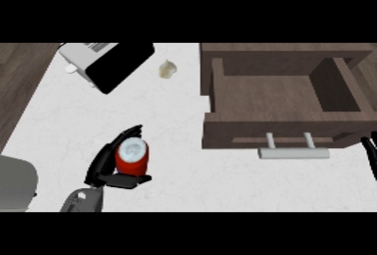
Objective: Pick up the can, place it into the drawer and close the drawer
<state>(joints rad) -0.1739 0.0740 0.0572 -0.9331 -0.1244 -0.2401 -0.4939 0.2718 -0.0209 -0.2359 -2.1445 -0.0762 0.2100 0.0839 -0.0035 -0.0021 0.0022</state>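
Observation:
A red can (132,158) with a pale silver top stands on the white counter, left of centre. My left hand (110,172) is curled round it, fingers along its left side and thumb under its near side. The wooden drawer (221,127) stands pulled open at the right, its inside bare, with a pale bar handle (292,153) on its front. Only a sliver of my right hand (369,154) shows at the right edge, near the drawer's front corner; its fingers are not readable.
A toaster-like grey and black appliance (110,62) lies at the back left. A small beige garlic-like item (168,69) sits beside it. A grey object (15,182) fills the lower left corner. Dark wood floor borders the counter's left side.

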